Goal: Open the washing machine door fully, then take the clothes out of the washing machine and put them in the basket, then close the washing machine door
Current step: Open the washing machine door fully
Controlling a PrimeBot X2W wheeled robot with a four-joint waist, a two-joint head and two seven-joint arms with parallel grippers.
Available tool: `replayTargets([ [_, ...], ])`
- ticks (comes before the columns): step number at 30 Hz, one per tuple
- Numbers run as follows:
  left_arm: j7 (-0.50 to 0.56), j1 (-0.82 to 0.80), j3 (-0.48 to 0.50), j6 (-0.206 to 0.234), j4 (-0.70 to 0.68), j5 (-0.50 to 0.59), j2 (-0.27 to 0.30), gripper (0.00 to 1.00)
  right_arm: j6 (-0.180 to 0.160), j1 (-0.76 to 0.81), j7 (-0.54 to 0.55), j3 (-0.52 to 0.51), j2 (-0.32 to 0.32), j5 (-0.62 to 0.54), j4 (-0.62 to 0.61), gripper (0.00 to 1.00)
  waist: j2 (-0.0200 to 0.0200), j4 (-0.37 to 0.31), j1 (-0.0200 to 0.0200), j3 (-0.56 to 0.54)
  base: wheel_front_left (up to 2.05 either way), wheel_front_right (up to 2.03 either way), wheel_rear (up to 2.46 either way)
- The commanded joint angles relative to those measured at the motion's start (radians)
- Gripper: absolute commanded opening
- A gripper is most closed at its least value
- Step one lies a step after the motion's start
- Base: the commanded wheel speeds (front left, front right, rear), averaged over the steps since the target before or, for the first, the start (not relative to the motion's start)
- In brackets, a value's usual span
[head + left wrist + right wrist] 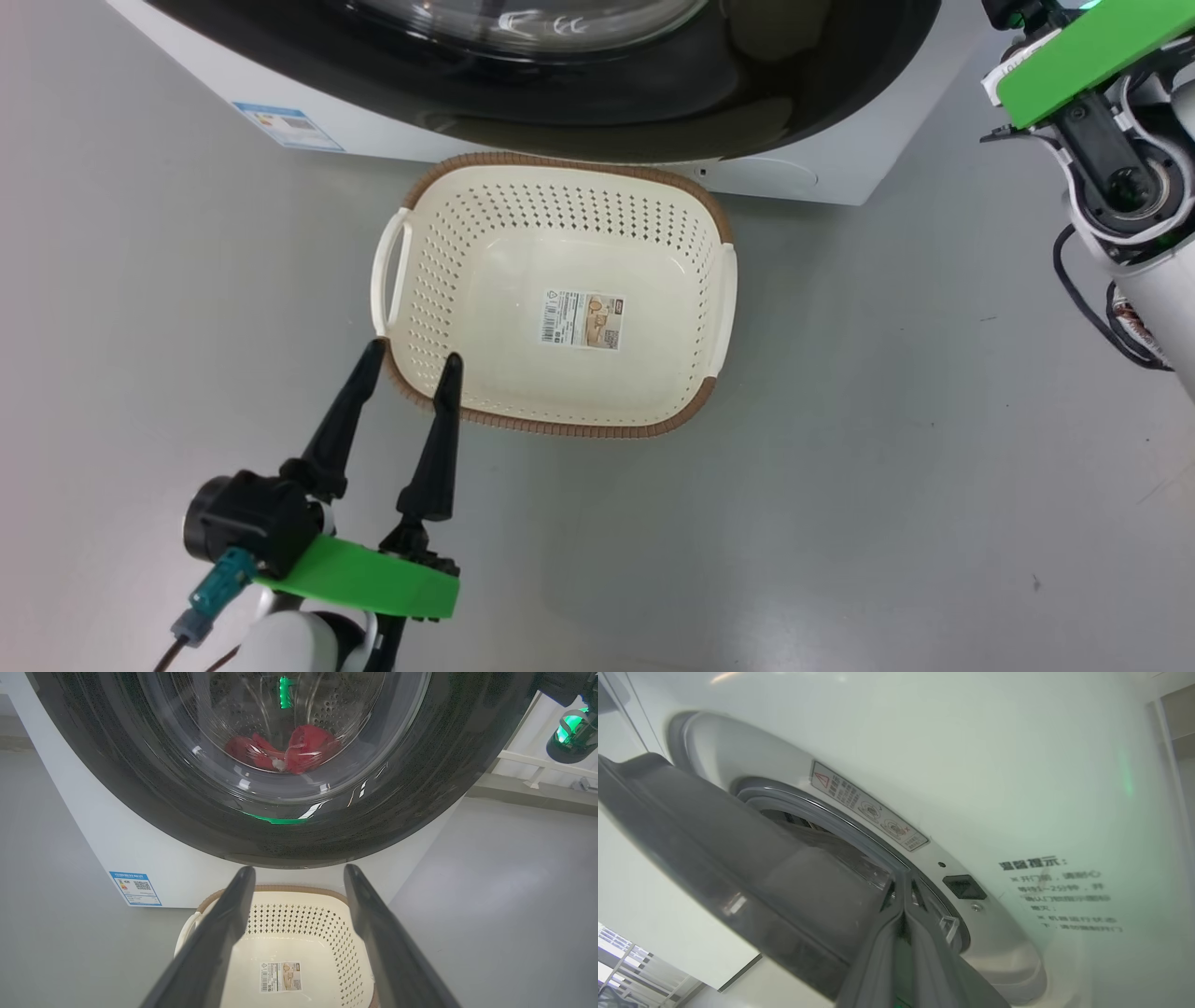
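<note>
Currently spreading the left claw (414, 353) wide, its two long, tapered matte-black fingers well apart, gripping nothing and hovering over the near left corner of the basket (579, 210). Pressing the right claw (903, 879) fully together into a single point, clamping nothing, aiming into the narrow gap between the washing machine door (714, 858) and the smooth white front of the washing machine (971, 765), just beside a small dark square latch socket (964, 887); touching the door edge or not, impossible to tell. Showing, in the left wrist view, a wide glossy black ring around a bulging clear glass bowl; standing slightly ajar in the right wrist view. Lying behind that glass, low in the perforated steel drum (336, 704): the clothes (303, 749), crumpled bright red fabric with a small white patch. Sitting on the smooth grey floor (887, 467) right in front of the machine: the basket, cream plastic, rounded-rectangular, sides pierced with rows of small holes, brown woven-look rim, looped side handles, paper label (583, 319) on its bottom.
</note>
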Motion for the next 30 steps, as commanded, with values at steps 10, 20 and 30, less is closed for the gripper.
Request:
replayTargets([
  [10, -0.012, -0.013, -0.003, -0.007, -0.022, -0.017, 0.012, 1.00, 0.008, 0.018, 0.194, 0.021, -0.015, 0.173, -0.096, 0.00, 0.0000, 0.014, 0.0000, -0.018, 0.00, 0.00, 0.00],
  [20, -0.012, 0.009, 0.000, -0.007, -0.021, -0.018, 0.012, 1.00, 0.008, 0.097, 0.355, -0.042, -0.009, 0.263, -0.139, 0.00, 0.0000, 0.019, 0.0000, -0.062, 0.00, 0.00, 0.00],
  [30, -0.012, 0.032, 0.001, -0.007, -0.017, -0.020, 0.012, 1.00, 0.008, 0.177, 0.491, -0.093, 0.024, 0.272, -0.142, 0.00, 0.0000, 0.016, 0.0000, -0.107, 0.00, 0.00, 0.00],
])
